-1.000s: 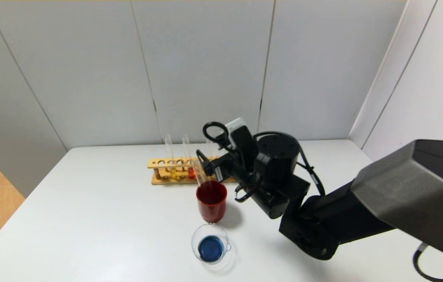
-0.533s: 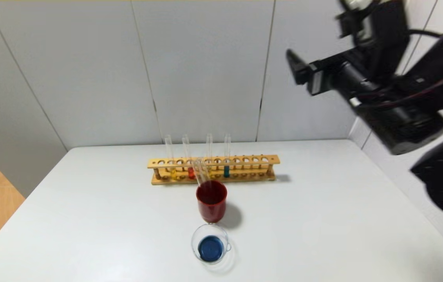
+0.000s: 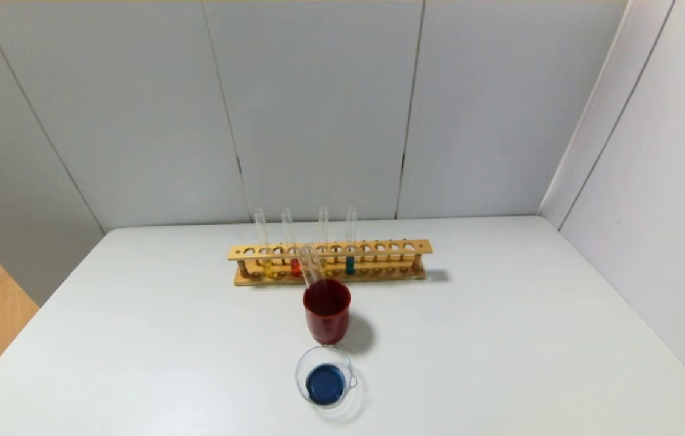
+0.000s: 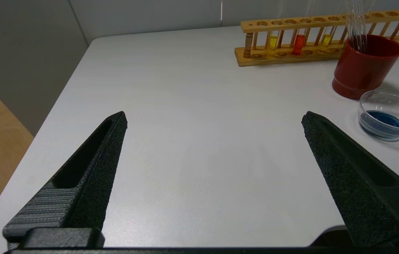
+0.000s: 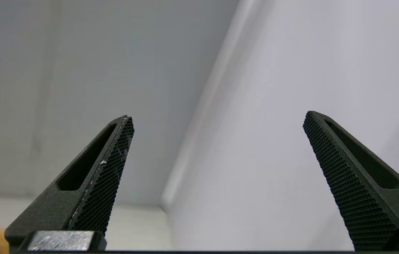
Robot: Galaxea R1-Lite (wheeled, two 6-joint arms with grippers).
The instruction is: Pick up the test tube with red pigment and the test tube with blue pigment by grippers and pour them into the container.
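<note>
One test tube with red pigment (image 3: 295, 267) stands in the wooden rack (image 3: 378, 247); it also shows in the left wrist view (image 4: 298, 44). No tube with bright blue liquid shows. The container (image 3: 325, 383), a low clear beaker, holds blue liquid near the table's front; it also shows in the left wrist view (image 4: 390, 116). Neither arm shows in the head view. My left gripper (image 4: 213, 118) is open and empty over the table's left part. My right gripper (image 5: 217, 116) is open and empty, facing the wall corner.
A dark red cup (image 3: 326, 318) stands between rack and beaker, with empty clear tubes (image 3: 312, 266) leaning in it. The rack also holds yellow-liquid tubes (image 3: 266, 267) and a teal-liquid tube (image 3: 350, 265). Walls stand behind and to the right.
My right arm has lifted from the red cup, swung up and to the right, and left the head view. The tubes, cup and beaker have not moved.
</note>
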